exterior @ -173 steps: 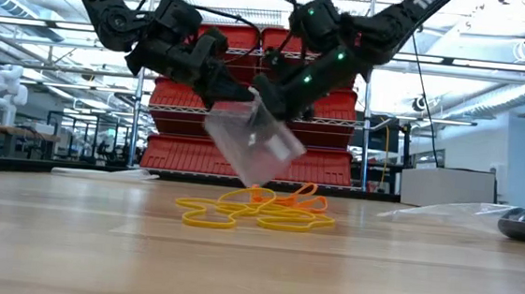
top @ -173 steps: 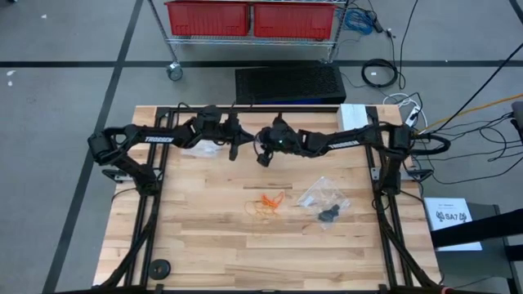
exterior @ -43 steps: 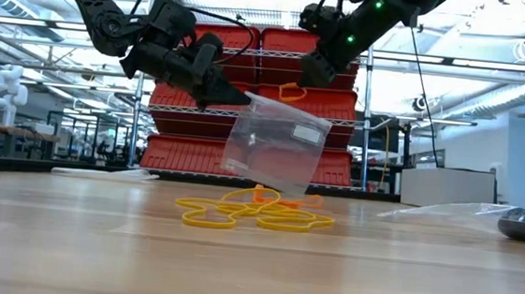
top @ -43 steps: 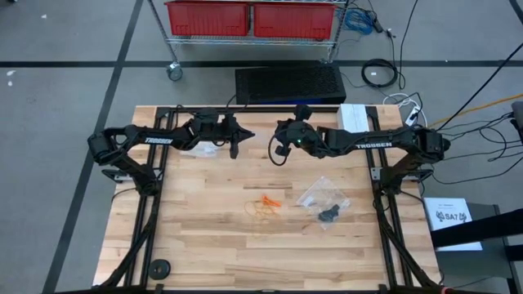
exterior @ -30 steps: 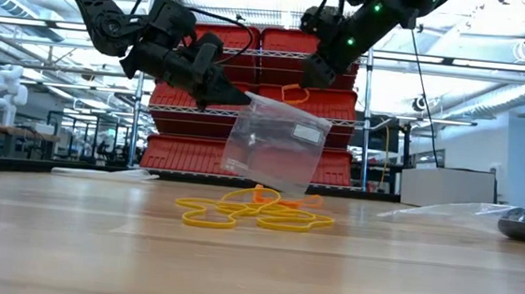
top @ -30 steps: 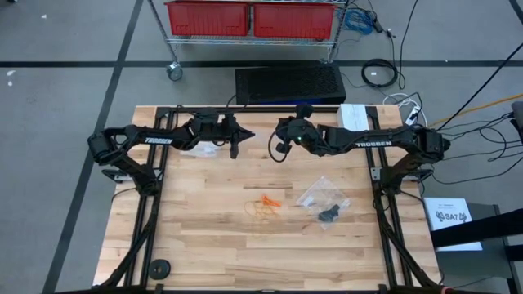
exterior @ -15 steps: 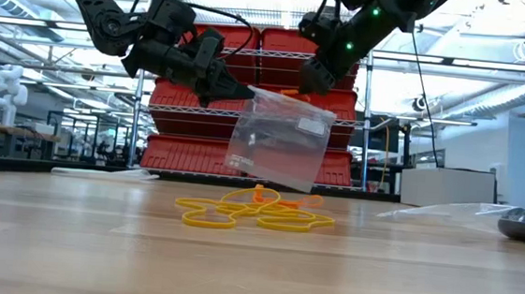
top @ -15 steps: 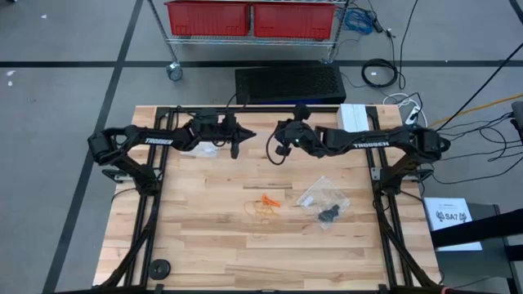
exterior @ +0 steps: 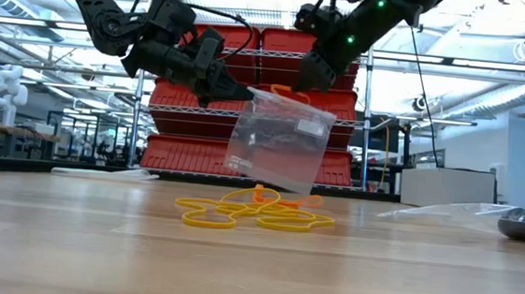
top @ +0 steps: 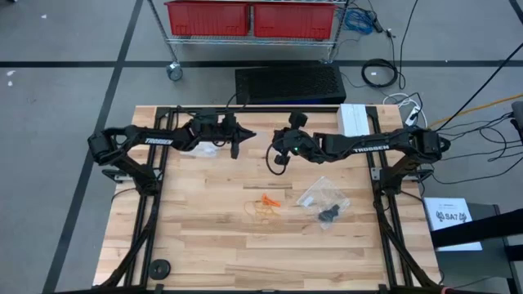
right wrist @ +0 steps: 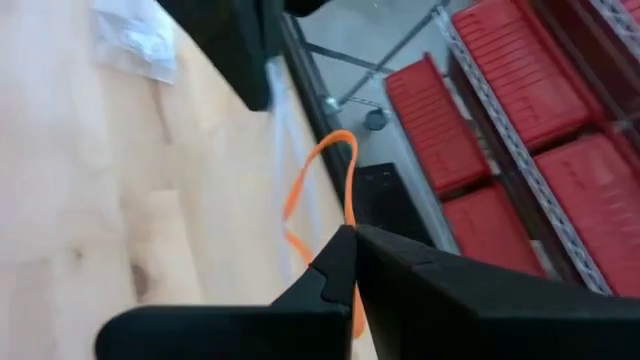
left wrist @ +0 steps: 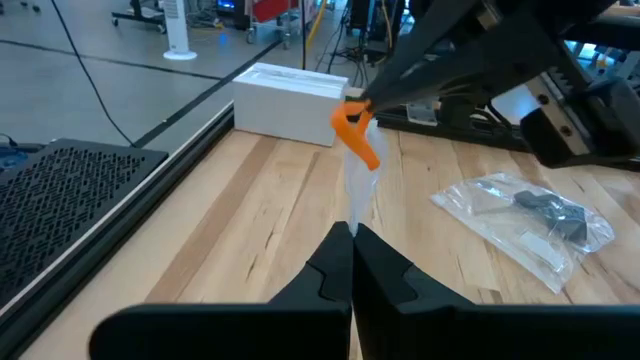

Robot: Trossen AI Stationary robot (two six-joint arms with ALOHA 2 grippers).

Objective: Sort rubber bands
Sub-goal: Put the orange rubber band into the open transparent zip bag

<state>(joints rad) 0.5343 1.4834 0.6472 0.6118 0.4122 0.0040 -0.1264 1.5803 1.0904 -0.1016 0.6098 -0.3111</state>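
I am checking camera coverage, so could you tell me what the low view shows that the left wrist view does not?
Only the low view shows the pile of rubber bands on the table and the red bins behind. Both views show the white box and a bag with dark contents. Both show the left end effector holding the clear bag and the right end effector's orange band.

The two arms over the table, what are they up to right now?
They are sorting rubber bands. The left gripper holds a clear bag up above the table. The right gripper, shut on an orange band, is at the bag's top edge. More bands lie in a heap below.
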